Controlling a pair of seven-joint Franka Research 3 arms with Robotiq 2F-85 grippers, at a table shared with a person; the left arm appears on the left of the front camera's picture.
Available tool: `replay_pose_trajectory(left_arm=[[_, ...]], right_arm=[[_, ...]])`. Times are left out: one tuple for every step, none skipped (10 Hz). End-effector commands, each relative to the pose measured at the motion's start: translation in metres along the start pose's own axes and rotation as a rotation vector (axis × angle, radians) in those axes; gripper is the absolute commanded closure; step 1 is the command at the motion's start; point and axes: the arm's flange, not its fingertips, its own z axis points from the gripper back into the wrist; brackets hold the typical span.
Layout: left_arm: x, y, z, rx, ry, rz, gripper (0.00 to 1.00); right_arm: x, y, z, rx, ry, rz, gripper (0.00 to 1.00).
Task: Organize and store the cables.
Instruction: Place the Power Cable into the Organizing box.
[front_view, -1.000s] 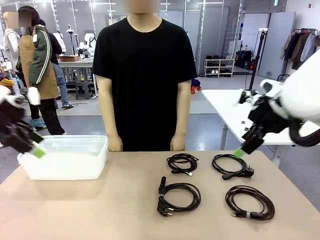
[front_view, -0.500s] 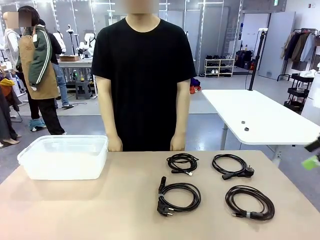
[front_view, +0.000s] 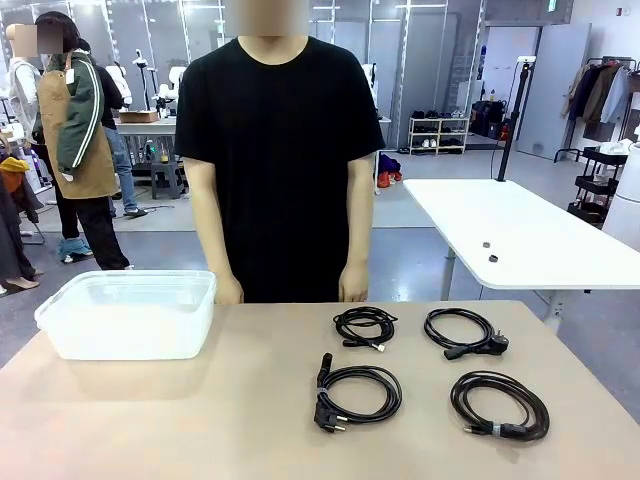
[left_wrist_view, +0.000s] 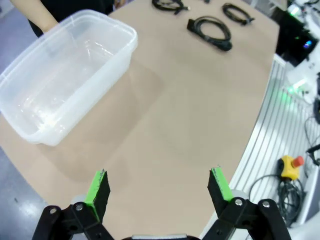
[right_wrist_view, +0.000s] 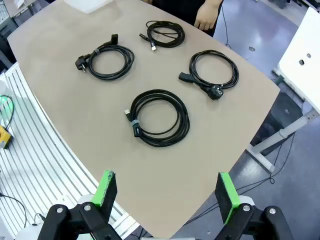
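Several coiled black cables lie on the right half of the tan table. Far row: a small coil (front_view: 364, 326) (right_wrist_view: 162, 33) and a plugged coil (front_view: 462, 332) (right_wrist_view: 214, 72). Near row: a coil with a black plug (front_view: 358, 392) (right_wrist_view: 107, 61) and a banded coil (front_view: 499, 404) (right_wrist_view: 159, 117). My left gripper (left_wrist_view: 159, 187) hangs open high above the table's near left edge, nothing between its green pads. High over the near right corner my right gripper (right_wrist_view: 162, 192) is open too, the banded coil below it.
A clear plastic bin (front_view: 130, 313) (left_wrist_view: 60, 75) stands empty at the table's far left. A person in a black shirt (front_view: 280, 150) stands at the far edge, hands at the sides. A white table (front_view: 520, 235) is behind on the right.
Both arms have drawn back out of the front view: the left one off the left side, the right one off the right side. The cables and the bin have not moved.
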Motion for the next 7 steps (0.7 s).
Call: replay_pose_trajectory(left_arm=[[-0.0013,0.0004,0.0061,-0.012,0.017,-0.020,0.00],[-0.0013,0.0004,0.0061,-0.012,0.017,-0.020,0.00],[-0.0013,0.0004,0.0061,-0.012,0.017,-0.020,0.00],[-0.0013,0.0004,0.0061,-0.012,0.017,-0.020,0.00],[-0.0013,0.0004,0.0061,-0.012,0.017,-0.020,0.00],[-0.0013,0.0004,0.0061,-0.012,0.017,-0.020,0.00],[-0.0013,0.0004,0.0061,-0.012,0.017,-0.020,0.00]], right_arm=[[0.0028,-0.0003,-0.0024,-0.004,0.008,0.009,0.00],[0.0028,-0.0003,-0.0024,-0.004,0.008,0.009,0.00],[0.0028,-0.0003,-0.0024,-0.004,0.008,0.009,0.00],[0.0028,-0.0003,-0.0024,-0.004,0.008,0.009,0.00],[0.0028,-0.0003,-0.0024,-0.004,0.008,0.009,0.00],[0.0028,-0.0003,-0.0024,-0.004,0.008,0.009,0.00],[0.0028,-0.0003,-0.0024,-0.004,0.008,0.009,0.00]])
